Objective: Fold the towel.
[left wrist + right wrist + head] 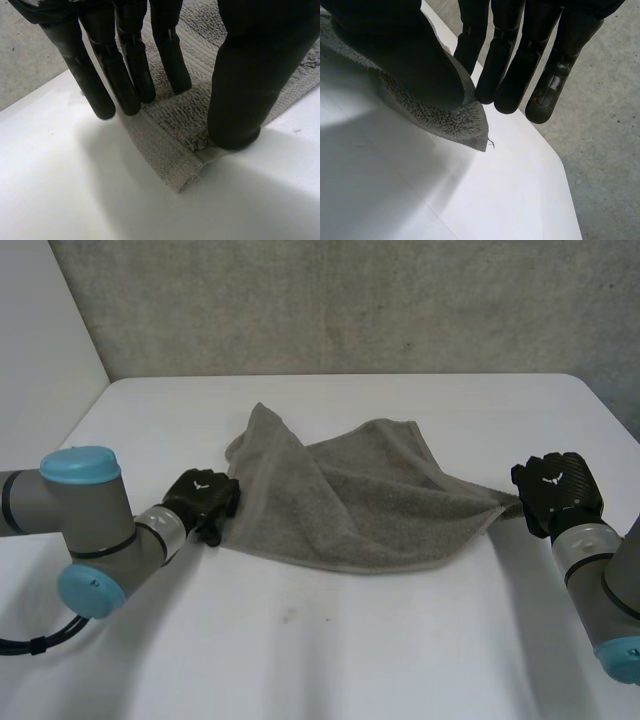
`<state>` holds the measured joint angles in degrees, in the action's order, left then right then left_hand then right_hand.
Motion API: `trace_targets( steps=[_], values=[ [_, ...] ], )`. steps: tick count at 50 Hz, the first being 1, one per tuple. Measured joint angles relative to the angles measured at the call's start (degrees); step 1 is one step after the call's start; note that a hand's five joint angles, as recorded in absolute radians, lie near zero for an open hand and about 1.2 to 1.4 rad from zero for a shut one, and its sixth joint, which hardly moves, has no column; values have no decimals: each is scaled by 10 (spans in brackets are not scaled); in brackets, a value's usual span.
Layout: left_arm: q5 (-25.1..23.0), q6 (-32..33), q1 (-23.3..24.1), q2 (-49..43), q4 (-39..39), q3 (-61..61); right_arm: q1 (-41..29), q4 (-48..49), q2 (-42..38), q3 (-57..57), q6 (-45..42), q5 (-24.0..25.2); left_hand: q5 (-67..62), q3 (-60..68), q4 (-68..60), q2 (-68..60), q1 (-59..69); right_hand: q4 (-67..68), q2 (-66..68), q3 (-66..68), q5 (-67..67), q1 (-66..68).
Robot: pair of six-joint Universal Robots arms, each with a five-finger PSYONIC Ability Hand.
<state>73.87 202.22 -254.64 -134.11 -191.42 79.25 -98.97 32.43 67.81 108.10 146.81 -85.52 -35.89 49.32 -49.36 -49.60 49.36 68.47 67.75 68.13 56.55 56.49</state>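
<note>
the towel (370,502) lay rumpled in the middle of the table (350,650), one far part flopped over itself, so no clean fold was made and the whole fold seemed left to do. the left hand (202,498) sat at the towel's near left corner, the right hand (556,490) at its right corner. the left wrist view showed what the head view hid: straight fingers and thumb apart, pressing the flat corner, not clamped. the right wrist view showed the thumb squeezing the raised corner against the fingers.
</note>
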Motion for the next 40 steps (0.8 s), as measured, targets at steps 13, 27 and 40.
trace_targets(
  steps=[13, 27, 40],
  values=[
    [-1, -3, 0, 44, -1, 10, 0, 0, 0, 0, 0, 0, -172, 141, -142, -141, 132, 0, 0, 0, 0, 0],
    [18, -1, 0, 82, 1, 49, 2, -2, 7, 2, -7, -1, -227, 200, -204, -201, 173, 0, 0, 0, 0, 0],
    [80, -5, -23, 353, 11, 164, 6, -133, 126, -42, -23, -3, -227, 200, -204, -201, 174, 0, 0, 0, 0, 0]
  ],
)
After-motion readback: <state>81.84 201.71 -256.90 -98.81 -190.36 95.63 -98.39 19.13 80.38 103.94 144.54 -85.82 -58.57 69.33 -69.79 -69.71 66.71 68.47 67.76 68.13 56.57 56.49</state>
